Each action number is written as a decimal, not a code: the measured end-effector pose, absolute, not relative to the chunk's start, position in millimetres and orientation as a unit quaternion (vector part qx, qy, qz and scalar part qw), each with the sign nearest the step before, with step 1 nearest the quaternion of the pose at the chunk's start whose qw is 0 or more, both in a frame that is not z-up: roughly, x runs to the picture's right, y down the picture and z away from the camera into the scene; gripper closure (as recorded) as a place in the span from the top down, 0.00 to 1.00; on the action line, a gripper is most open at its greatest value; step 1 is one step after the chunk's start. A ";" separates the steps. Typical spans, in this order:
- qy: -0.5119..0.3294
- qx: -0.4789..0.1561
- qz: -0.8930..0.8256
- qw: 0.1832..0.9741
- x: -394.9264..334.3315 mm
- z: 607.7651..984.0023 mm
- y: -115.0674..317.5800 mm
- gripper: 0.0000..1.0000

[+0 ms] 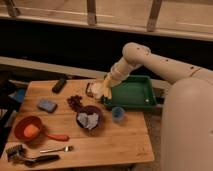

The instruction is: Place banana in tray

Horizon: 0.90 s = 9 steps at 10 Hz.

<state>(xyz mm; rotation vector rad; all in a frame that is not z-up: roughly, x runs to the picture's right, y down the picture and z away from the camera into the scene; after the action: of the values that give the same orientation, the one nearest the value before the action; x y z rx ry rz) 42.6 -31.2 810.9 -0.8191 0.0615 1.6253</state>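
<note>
The green tray (131, 92) stands at the back right of the wooden table. My gripper (101, 88) hangs at the tray's left rim, just outside its near-left corner, with the arm reaching in from the right. A pale-yellow piece, the banana (95, 89), sits at the gripper's end; the gripper looks shut on it, above the table and beside the tray. The dark purple bowl (90, 118) in front of it holds pale crumpled contents.
A small blue cup (118, 114) stands just in front of the tray. A dark cluster (75, 102), a blue sponge (47, 105) and a black remote (60, 84) lie to the left. An orange bowl (27, 129), an orange-red stick (56, 136), a fork (56, 149) and a brush (25, 158) are at the front left.
</note>
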 end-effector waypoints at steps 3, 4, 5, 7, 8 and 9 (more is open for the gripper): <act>0.027 -0.356 0.704 0.614 40.4 810.9 -31.1 0.00; 0.028 -0.354 0.705 0.614 43.3 811.0 -31.0 0.00; 0.025 -0.346 0.710 0.613 44.6 809.8 -34.2 0.00; 0.012 -0.318 0.734 0.600 72.7 800.7 -53.8 0.00; 0.005 -0.307 0.748 0.589 92.9 796.6 -64.3 0.00; 0.000 -0.301 0.758 0.578 109.0 795.8 -71.3 0.00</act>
<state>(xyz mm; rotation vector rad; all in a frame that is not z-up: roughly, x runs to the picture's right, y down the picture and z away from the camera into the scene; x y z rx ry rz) 109.0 -71.3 795.8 -0.7033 0.0009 1.7742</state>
